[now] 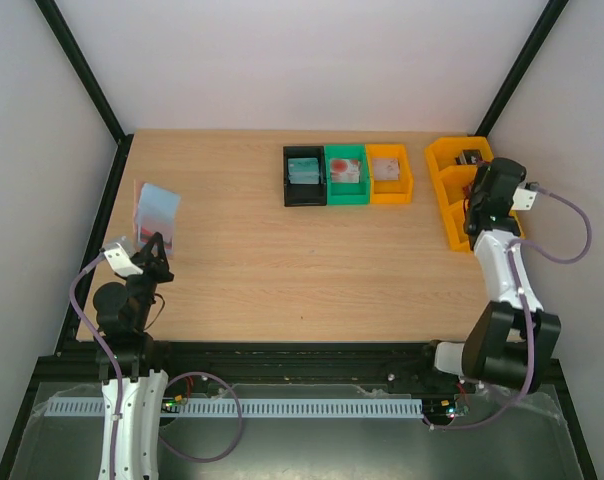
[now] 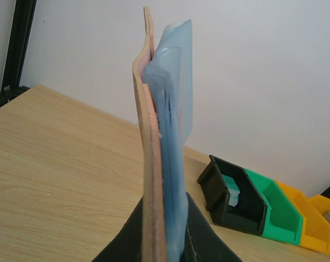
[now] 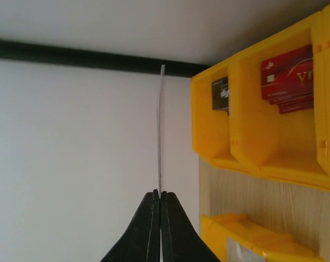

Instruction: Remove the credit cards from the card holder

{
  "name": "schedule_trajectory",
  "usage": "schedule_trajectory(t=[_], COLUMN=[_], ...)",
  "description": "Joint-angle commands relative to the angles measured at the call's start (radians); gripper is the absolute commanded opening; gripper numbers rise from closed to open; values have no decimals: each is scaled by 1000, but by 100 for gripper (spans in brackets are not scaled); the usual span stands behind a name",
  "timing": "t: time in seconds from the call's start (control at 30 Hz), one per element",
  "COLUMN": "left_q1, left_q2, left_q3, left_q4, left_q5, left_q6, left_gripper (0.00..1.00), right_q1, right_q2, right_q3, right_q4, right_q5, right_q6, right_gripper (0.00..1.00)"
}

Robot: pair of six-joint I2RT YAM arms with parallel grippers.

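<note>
You find the left gripper (image 2: 160, 243) clamped on the lower edge of the card holder (image 2: 154, 153). The holder stands upright over the left side of the table (image 1: 242, 270), with tan leather on one face and blue-grey lining on the other. The right gripper (image 3: 160, 215) is pinched closed on one thin pale credit card (image 3: 161, 131), seen edge-on, near the yellow bin (image 3: 208, 120) at the table's right side. Red cards (image 3: 288, 76) lie in one compartment of that bin.

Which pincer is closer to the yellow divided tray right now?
Right. The right pincer, shut on a thin card, is beside the yellow tray; the left pincer holds the card holder across the table.
</note>
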State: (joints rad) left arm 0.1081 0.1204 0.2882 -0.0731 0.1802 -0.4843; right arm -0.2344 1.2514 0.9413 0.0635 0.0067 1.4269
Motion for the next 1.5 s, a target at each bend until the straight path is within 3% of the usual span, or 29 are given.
schedule_trajectory(t=[0.0,0.2,0.4,0.6,1.47], left_q1=[10,22,23,29,45], left_q2=[-2,1,8,19,66], left_q3=[-4,-6,-9,-11,-4], left_q4=[45,48,53,54,44], left_q5=[-11,-7,2,3,0], left_q6=[-5,-5,-7,-7,0], left_gripper=[2,2,2,2,2], right_q1=[-4,-6,-6,-6,-26], right_q2=[146,354,469,622,695], right_q3=[102,284,329,440,358], right_q4=[-21,-121,-51,-94,-152], right_q5=[134,77,136,122,258], right_q6=[228,409,597,694,886], right_gripper=[2,2,2,1,1])
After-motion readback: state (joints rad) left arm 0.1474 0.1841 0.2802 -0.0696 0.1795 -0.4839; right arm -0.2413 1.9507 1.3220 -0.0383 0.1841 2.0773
